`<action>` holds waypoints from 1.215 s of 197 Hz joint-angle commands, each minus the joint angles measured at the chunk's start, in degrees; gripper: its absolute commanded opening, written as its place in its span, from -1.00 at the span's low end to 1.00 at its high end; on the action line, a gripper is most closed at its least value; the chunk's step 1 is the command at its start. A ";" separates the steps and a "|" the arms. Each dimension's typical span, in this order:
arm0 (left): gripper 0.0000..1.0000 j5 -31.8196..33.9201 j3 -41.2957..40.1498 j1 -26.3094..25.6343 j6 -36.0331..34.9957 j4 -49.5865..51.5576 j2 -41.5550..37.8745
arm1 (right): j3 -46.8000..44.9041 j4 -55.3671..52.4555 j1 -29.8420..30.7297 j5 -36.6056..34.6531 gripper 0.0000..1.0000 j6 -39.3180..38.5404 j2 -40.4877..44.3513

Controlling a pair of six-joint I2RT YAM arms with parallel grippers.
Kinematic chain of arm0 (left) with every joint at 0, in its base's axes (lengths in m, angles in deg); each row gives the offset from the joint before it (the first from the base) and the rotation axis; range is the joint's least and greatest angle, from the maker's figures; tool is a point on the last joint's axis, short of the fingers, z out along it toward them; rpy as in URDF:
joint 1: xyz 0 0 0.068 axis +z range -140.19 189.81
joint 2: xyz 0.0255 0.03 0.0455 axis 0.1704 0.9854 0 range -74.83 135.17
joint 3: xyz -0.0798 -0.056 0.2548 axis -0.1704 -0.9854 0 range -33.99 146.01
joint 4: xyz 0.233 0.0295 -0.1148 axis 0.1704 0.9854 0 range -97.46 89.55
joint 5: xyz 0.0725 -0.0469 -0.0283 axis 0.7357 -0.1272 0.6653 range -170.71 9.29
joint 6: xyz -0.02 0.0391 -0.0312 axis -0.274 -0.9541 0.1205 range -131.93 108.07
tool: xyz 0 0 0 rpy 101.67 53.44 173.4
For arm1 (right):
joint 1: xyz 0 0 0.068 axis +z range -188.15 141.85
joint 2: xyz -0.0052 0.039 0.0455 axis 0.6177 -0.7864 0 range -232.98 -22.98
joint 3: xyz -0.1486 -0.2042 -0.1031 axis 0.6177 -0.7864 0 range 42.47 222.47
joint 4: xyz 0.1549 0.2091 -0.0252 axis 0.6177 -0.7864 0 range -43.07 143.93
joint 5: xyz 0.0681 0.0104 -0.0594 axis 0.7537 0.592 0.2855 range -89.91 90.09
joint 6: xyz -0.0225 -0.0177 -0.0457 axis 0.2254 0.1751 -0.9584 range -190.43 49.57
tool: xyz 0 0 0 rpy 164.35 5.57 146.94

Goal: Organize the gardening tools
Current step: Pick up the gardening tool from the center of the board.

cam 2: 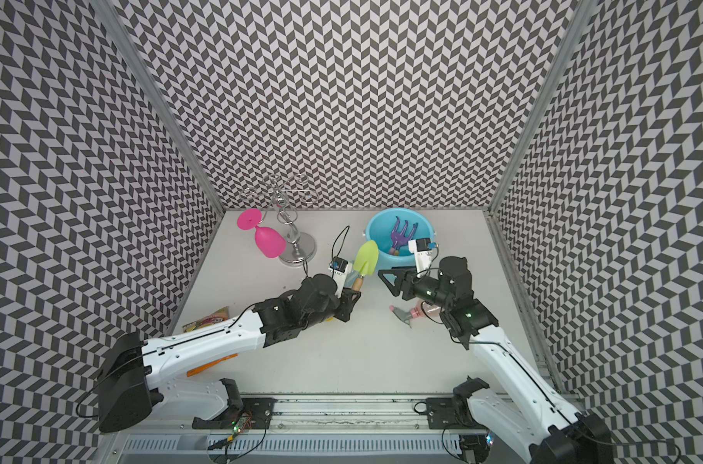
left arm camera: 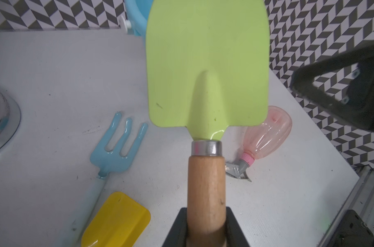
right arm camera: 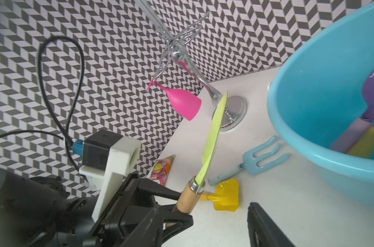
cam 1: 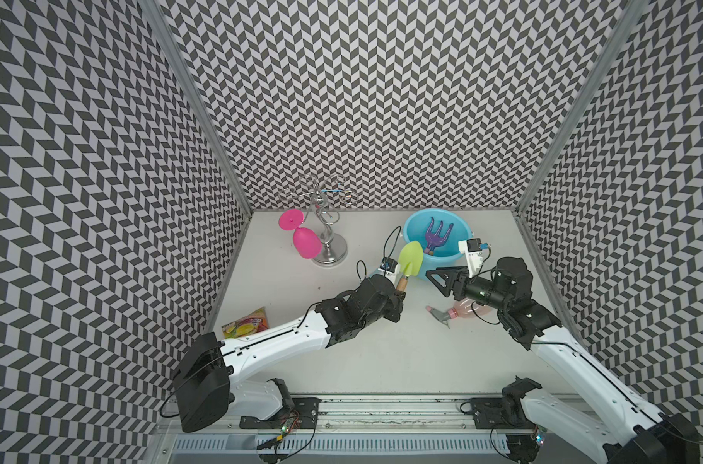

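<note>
Green trowel [cam 1: 411, 260] stands blade-up toward one o'clock from the clenched left end effector [cam 1: 401, 290], which grasps its wooden handle, at the blue bucket's [cam 1: 416, 227] seven o'clock. The left arm [cam 1: 277, 341] stretches well above the worktop [cam 1: 382, 353]. The right end effector [cam 1: 435, 284], at the trowel's four o'clock, gapes empty.

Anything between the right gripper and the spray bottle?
Nothing. In both top views only bare table shows between the open right gripper and the spray bottle, which lies on its side.
</note>
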 commanded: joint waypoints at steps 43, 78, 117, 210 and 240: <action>-0.90 -2.03 -1.85 -0.33 -3.40 -11.70 -5.43 | 0.64 12.85 3.76 8.38 0.25 4.56 -4.83; -0.90 -3.67 -2.22 -0.49 -3.67 -13.30 -5.97 | 2.08 15.95 5.24 9.32 0.21 5.93 -6.91; -0.90 -4.90 -3.28 -1.32 -5.33 -15.22 -6.66 | 3.04 19.09 5.43 10.28 0.16 8.30 -8.35; -0.87 -4.49 -3.32 -2.00 -6.22 -15.49 -7.04 | 3.32 22.65 5.74 11.87 -0.54 10.62 -8.75; -0.70 -4.57 -3.32 -2.08 -6.22 -15.67 -6.87 | 2.94 22.56 5.76 11.64 -0.76 10.65 -8.51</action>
